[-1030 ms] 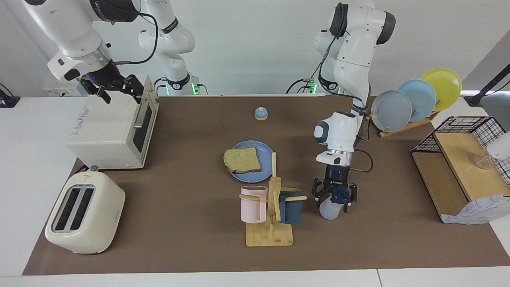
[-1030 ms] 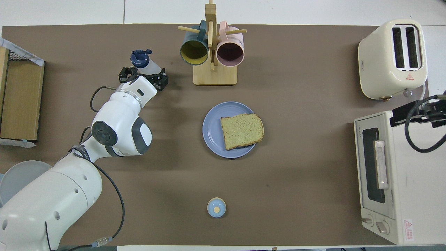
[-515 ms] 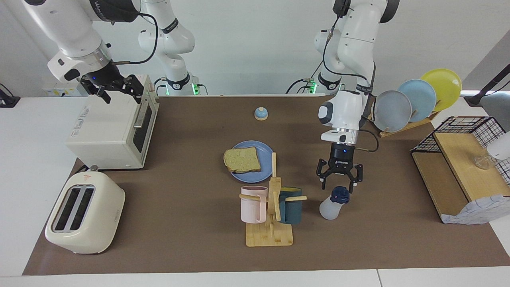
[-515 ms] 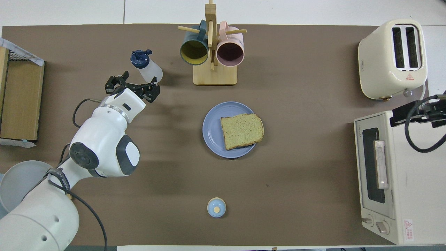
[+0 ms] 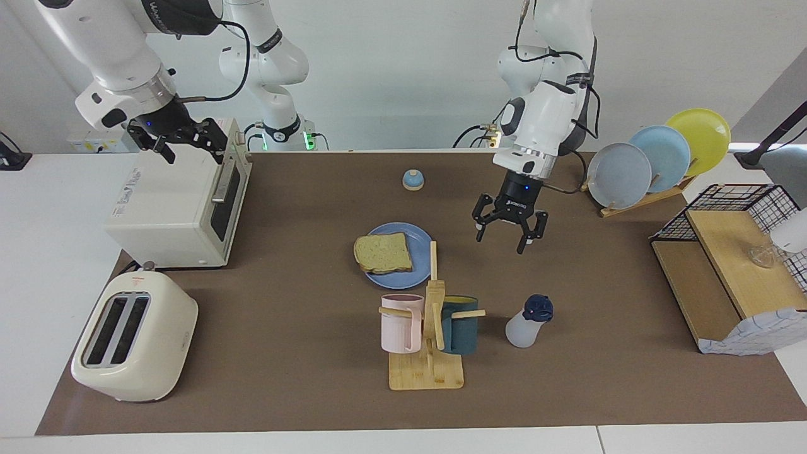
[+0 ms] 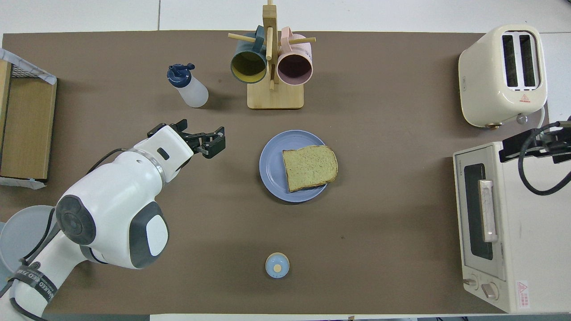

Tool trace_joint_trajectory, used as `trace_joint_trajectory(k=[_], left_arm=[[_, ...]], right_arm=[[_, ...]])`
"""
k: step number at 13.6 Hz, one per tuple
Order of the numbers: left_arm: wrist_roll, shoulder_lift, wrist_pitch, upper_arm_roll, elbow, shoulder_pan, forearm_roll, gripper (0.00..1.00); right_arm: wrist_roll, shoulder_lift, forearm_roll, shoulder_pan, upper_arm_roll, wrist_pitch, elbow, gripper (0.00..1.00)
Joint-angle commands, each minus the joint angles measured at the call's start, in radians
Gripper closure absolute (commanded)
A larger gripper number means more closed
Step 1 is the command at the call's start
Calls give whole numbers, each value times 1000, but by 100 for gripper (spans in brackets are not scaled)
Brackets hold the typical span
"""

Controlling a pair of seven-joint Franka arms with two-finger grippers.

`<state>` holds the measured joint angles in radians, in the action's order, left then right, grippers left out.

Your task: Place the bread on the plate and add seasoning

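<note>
Left hand (image 5: 509, 235), fingers spread & empty, is hanging over bare brown table (image 5: 302, 284) btwn round periwinkle-blue plate (image 5: 421, 238) & translucent navy-capped seasoning bottle (image 5: 528, 321); right hand (image 5: 184, 140), also spread, is waiting over white toaster oven (image 5: 170, 208).

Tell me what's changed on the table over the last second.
The left gripper, which was around the seasoning bottle a second ago, has risen and pulled back toward the robots; it now hangs open over bare mat beside the plate. The bottle stays standing by the mug rack. The bread stays on the plate, and the right gripper still waits over the toaster oven.
</note>
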<state>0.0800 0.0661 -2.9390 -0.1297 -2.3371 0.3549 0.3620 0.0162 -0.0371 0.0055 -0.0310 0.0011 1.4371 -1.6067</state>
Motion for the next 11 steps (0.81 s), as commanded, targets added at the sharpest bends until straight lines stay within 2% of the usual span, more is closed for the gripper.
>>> trace_joint_trajectory(k=[1, 5, 9, 11], left_arm=[[-75, 44, 156, 8, 43, 0, 8, 0], [-77, 44, 498, 15, 240, -85, -9, 0], [-66, 38, 800, 15, 410, -200, -153, 0], [-28, 32, 970, 16, 494, -237, -262, 0]], right_arm=[[-18, 2, -1, -15, 10, -1, 8, 0], [-18, 2, -1, -15, 10, -1, 8, 0], [-18, 2, -1, -15, 10, -1, 8, 0], [-18, 2, -1, -15, 10, -1, 8, 0]])
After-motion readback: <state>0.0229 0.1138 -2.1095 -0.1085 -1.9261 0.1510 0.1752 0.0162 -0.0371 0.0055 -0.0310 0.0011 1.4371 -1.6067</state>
